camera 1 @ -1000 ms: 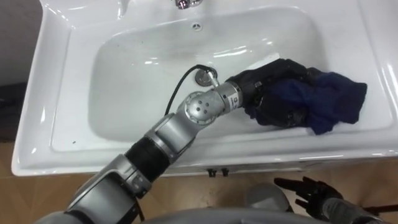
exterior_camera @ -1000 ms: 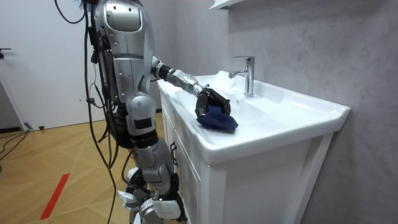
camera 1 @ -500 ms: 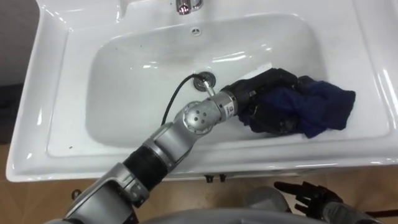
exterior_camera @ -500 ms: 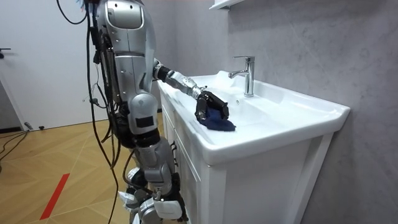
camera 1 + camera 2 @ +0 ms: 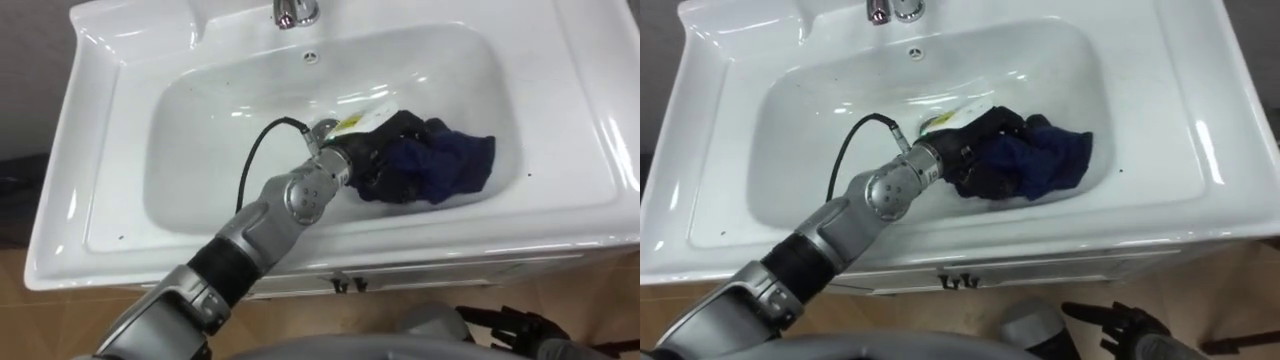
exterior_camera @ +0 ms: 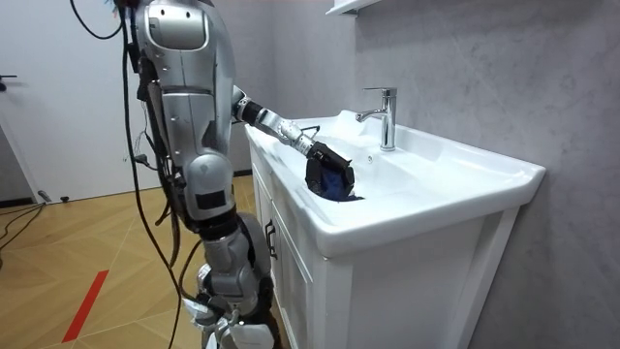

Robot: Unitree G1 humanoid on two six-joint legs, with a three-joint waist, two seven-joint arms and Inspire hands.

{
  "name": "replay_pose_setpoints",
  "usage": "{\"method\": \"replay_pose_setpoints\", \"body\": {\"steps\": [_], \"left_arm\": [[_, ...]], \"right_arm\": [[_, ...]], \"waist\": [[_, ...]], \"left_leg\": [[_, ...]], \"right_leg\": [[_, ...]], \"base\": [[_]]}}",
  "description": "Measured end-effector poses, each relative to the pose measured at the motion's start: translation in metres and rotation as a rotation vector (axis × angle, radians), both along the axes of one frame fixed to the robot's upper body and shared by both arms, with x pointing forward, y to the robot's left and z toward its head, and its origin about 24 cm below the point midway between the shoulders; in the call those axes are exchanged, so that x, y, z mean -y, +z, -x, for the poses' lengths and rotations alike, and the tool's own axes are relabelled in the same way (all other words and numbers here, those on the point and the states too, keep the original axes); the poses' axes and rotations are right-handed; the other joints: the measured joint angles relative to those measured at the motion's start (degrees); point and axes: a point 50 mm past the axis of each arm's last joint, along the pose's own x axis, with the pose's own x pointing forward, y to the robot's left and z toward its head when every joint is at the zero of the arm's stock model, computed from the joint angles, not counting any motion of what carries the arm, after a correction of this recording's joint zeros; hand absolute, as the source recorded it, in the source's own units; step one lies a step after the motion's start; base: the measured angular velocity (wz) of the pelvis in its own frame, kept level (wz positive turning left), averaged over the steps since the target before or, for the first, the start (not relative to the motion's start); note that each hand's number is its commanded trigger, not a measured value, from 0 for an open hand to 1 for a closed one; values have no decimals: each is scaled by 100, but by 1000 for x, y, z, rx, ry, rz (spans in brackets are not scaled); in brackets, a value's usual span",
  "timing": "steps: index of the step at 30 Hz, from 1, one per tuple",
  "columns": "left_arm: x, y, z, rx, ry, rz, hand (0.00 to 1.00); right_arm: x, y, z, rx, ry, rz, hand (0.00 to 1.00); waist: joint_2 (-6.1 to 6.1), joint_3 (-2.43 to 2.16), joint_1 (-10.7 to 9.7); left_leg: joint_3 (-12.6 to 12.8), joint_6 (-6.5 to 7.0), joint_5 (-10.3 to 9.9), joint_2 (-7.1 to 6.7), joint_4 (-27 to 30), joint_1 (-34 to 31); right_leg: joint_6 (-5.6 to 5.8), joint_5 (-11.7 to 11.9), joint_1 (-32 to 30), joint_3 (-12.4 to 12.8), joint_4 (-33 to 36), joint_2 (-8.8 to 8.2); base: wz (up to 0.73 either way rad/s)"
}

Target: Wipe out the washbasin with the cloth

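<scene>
A white basin [image 5: 62, 205] lies below me, its bowl wet and glossy. A crumpled dark blue cloth [image 5: 450, 165] rests on the bowl's floor just right of the drain [image 5: 322, 128]. My left hand [image 5: 385, 160] reaches in from the lower left and lies on the cloth's left half, fingers curled into its folds. In the room view I stand at the vanity's side with that left hand [image 6: 325, 163] down in the bowl on the cloth [image 6: 336, 186]. My right hand [image 5: 1112, 322] hangs below the vanity's front edge, fingers spread, holding nothing.
A chrome faucet [image 5: 295, 10] stands at the back rim, with an overflow hole [image 5: 311, 57] under it. Broad flat rims flank the bowl on both sides. The white cabinet front [image 6: 310, 281] and a wooden floor [image 6: 87, 281] lie below.
My left hand has dragged the cloth from the bowl's right side leftward to beside the drain, bunching it smaller. The head camera shifted a little. The right hand stayed low.
</scene>
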Motion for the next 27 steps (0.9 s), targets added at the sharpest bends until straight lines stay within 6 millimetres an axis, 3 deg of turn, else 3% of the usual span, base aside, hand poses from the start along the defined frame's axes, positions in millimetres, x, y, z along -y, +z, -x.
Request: {"method": "replay_pose_setpoints", "body": {"steps": [5,13,21,27], "left_arm": [[-13,-13,-5,-5,65,-52,100],[-28,-26,-8,-22,114,-120,100],[-49,-35,-14,-47,185,-181,100],[-66,-45,-12,-62,235,-241,100]], "right_arm": [[4,1,6,-66,62,15,0],[4,0,16,-165,157,26,0],[7,0,19,-177,90,34,0],[8,1,20,-166,36,36,0]], "waist": [[-13,5,-137],[-25,-1,-105],[-66,-8,-102],[-83,-36,140]], "left_leg": [[47,1,0,0,1,38],[53,-1,4,-4,-29,196],[78,-1,3,-2,-14,206],[111,-9,8,27,-12,293]], "right_leg": [[5,-24,-1,-1,75,-8],[6,-29,48,152,149,15],[3,-34,17,152,222,4],[-17,-23,56,226,243,31]], "base": [[-1],[-9],[-2],[-9]]}}
